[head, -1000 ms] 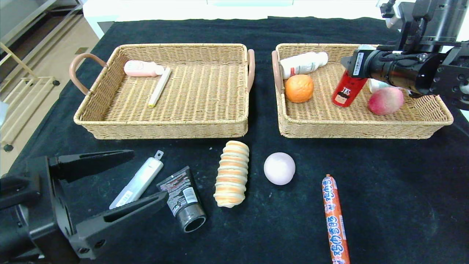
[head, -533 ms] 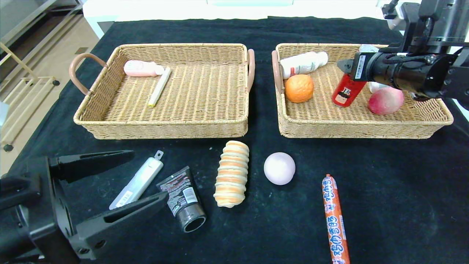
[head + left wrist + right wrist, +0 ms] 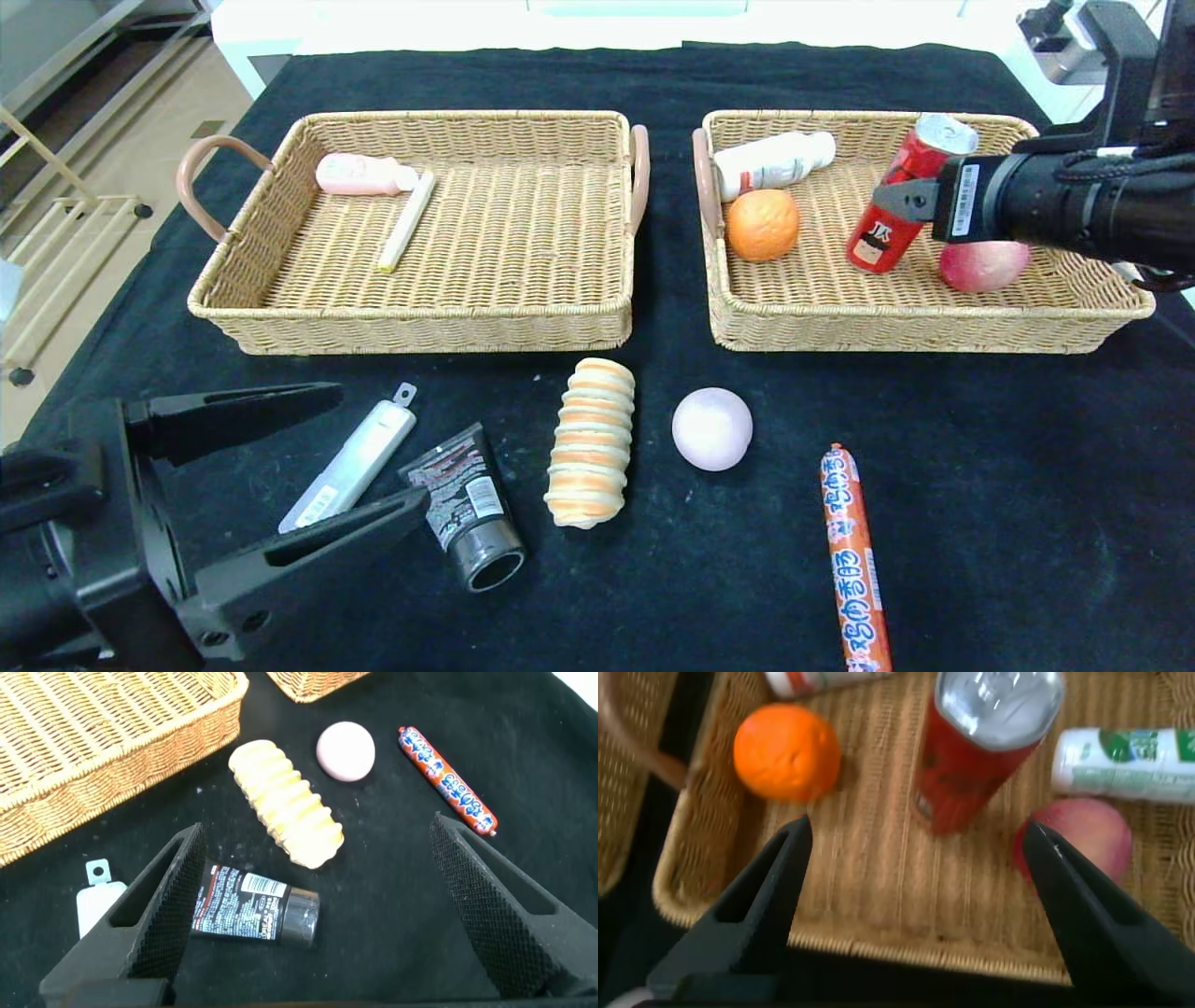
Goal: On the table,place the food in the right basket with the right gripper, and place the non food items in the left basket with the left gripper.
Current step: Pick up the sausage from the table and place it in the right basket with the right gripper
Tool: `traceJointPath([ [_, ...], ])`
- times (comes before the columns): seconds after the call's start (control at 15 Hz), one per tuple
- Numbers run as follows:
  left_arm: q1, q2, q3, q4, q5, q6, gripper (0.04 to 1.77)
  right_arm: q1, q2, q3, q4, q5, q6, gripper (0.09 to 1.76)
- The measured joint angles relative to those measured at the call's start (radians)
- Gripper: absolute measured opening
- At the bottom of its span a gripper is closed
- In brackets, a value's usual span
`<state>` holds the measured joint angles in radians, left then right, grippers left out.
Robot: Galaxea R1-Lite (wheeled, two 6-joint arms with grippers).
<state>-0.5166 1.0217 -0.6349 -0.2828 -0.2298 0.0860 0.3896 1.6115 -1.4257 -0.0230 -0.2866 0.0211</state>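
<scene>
Woven from coarse tan wicker with smooth pink handles: left basket [image 3: 280, 280] and right basket [image 3: 1102, 308]. Draped in matt black cloth: bench [image 3: 980, 448]. Glossy painted metal: red drink can [image 3: 892, 219]. Shiny printed plastic film: orange sausage wrapper [image 3: 851, 560]. Matt, finely textured black plastic: left fingers [image 3: 495, 915].

Bare cloth [image 3: 980, 485] right of sausage [image 3: 851, 558]; bread [image 3: 590, 441], egg [image 3: 711, 428] crowd centre.
</scene>
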Motion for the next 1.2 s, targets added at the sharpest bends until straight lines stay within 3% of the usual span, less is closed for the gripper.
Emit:
traceJointPath([
  [0.4, 0.001, 0.001, -0.002, 0.005, 0.000, 0.000, 1.72, 0.069, -0.167, 0.196, 0.159, 0.001, -0.010, 1.68],
  [0.6, 0.001, 0.003, -0.002, 0.005, 0.001, -0.001, 1.72, 0.117, -0.202, 0.285, 0.213, -0.001, 0.046, 1.69],
  [0.87, 0.001, 0.006, -0.002, 0.005, 0.001, -0.001, 1.72, 0.181, -0.201, 0.312, 0.366, 0.000, 0.170, 1.70],
  [1.2, 0.001, 0.017, 0.000, 0.009, 0.002, -0.001, 1.72, 0.245, -0.150, 0.311, 0.449, -0.001, 0.241, 1.70],
])
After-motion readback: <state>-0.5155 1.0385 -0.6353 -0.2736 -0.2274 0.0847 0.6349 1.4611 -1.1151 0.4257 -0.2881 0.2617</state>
